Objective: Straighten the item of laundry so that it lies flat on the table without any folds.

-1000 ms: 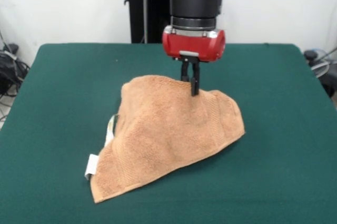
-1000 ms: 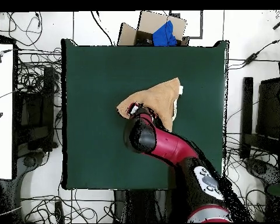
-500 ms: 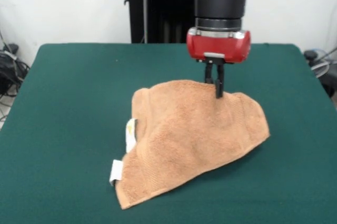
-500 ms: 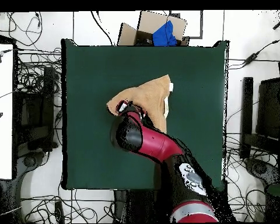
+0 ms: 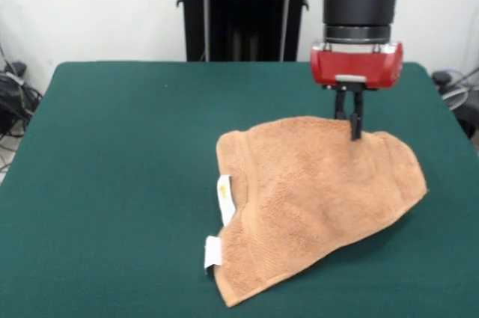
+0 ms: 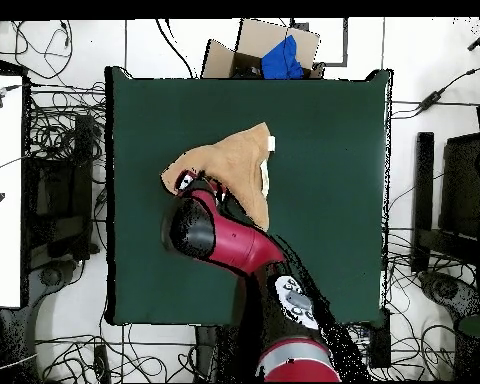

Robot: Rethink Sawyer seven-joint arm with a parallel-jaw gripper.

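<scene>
rumpled terry towel (image 5: 314, 198) pinched by gripper (image 5: 351, 125)

Robot lab: cable-strewn floor (image 6: 64, 130)

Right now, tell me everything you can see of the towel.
The towel is orange-tan terry cloth with a woven band near its edges and two small white tags on one side. It lies on the green table, not flat: the gripper has its jaws shut on a pinch of cloth at the far edge, lifting it into a sloping tent.
</scene>
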